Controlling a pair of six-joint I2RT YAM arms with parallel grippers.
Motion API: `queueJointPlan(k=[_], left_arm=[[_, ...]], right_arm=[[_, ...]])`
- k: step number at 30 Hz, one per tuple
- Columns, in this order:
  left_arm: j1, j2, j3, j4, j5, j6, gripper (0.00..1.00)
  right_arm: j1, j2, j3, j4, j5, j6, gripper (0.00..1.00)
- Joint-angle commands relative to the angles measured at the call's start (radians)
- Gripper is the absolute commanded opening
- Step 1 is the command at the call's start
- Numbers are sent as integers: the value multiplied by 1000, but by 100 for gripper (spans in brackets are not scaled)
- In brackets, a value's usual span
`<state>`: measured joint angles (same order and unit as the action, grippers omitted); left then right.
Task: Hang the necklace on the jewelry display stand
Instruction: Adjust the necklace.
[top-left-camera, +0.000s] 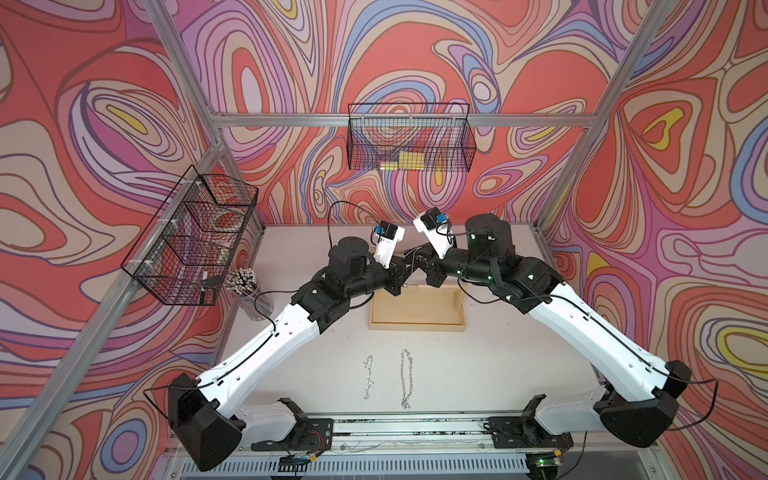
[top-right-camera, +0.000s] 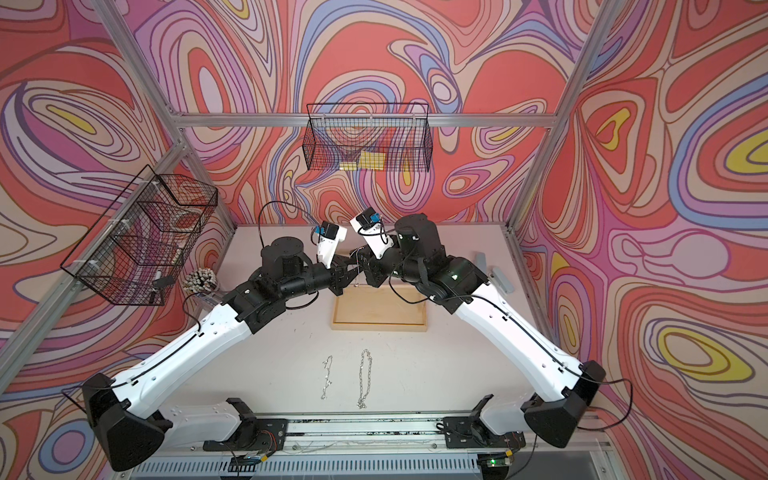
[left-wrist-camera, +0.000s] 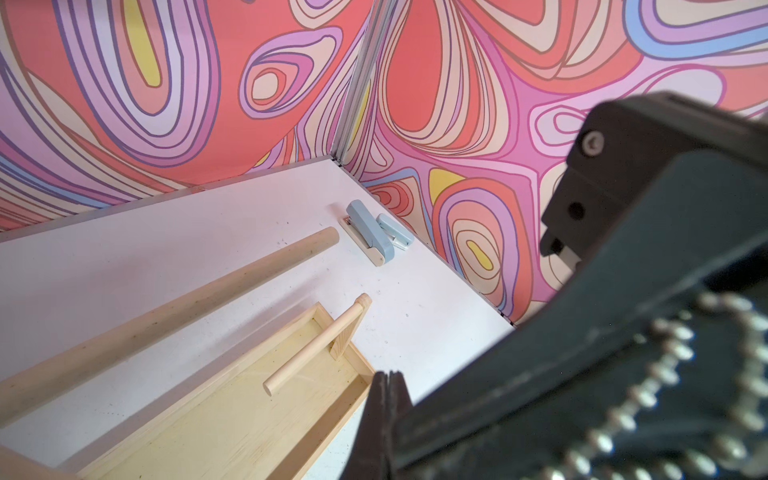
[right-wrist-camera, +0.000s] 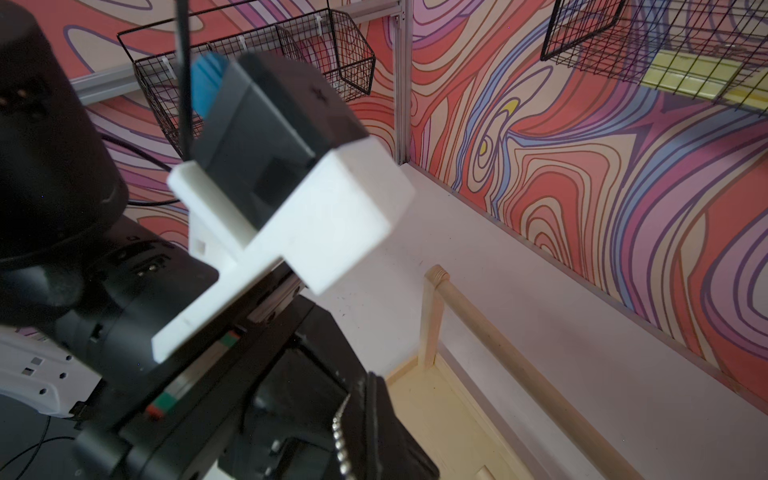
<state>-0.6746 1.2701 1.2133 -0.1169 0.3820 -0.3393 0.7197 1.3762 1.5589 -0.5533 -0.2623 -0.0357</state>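
Grippers Meeting Over the Stand, Beaded Chain Between Them

Baskets of black wire (top-left-camera: 195, 237) hung at nine o'clock, with a jar of pencils (top-left-camera: 245, 286) beneath. Left gripper (left-wrist-camera: 384, 390) was raised above the jewelry display stand (top-left-camera: 415, 311) at table centre, its jaws pressed together; whether they pinched the chain could not be told. Necklace (left-wrist-camera: 665, 374), a beaded chain, draped over the right gripper's black body in the left wrist view. Right gripper (right-wrist-camera: 374, 399) faced the left one tip to tip, jaws pressed together with beads beside them. Two further chains (top-left-camera: 386, 374) lay flat toward six o'clock. Two blue staplers (left-wrist-camera: 374, 232) lay at three o'clock by the wall.
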Motion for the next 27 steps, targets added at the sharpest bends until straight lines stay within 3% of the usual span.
queueJointPlan(k=[1,8,16,27], left_arm=[[-2,-37,36,-41,4,27,0],[-2,-55,110,-204,-51,89,0],[-2,-16,253,-361,-120,156,0],[-2,26,383,-468,-126,189,0]], right_arm=[[3,-17,-13,2,20,-7,0],[2,-22,-15,-16,46,-23,0],[1,-45,-38,-37,55,-31,40],[3,-120,-135,-22,74,-14,49]])
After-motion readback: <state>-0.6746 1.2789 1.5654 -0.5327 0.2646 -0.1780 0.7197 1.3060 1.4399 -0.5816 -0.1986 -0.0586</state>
